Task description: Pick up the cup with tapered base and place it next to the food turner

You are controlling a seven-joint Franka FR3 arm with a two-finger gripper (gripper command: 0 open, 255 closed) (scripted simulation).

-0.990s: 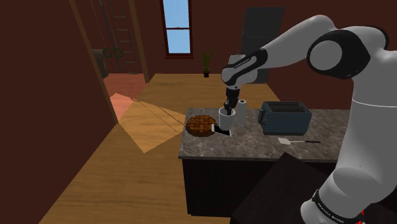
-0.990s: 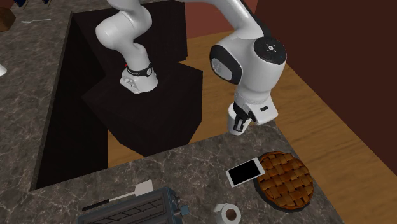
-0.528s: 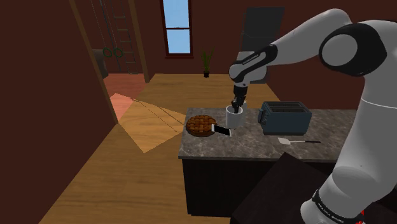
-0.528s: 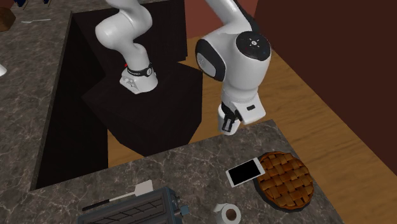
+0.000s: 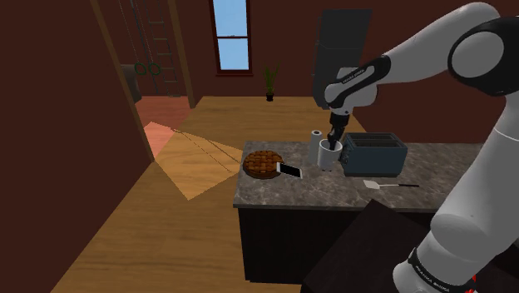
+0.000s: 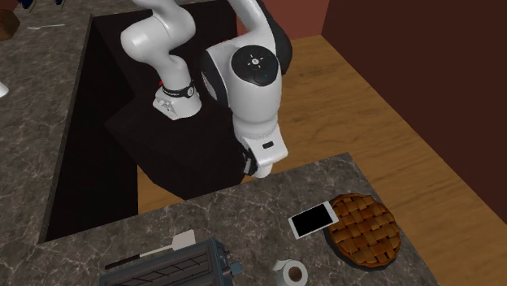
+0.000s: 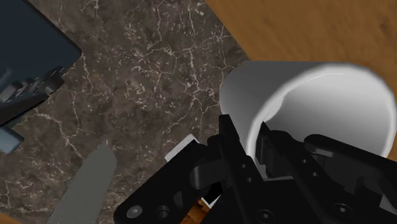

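The gripper clamps narrowly on the wall of the white cup (one finger inside, one outside), holding it above the counter at its stand-side edge, apart from the food turner.

The dark marbled counter is bearing a lattice pie, a phone touching it, a paper roll, a toaster — and a food turner lying flat.

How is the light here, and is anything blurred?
Shoulder view: dim, with a bright window and a lit wedge on the floor. Wrist view: the white cup, clasped by the gripper, has a soft, blurred rim. Second exterior view: evenly lit counter.
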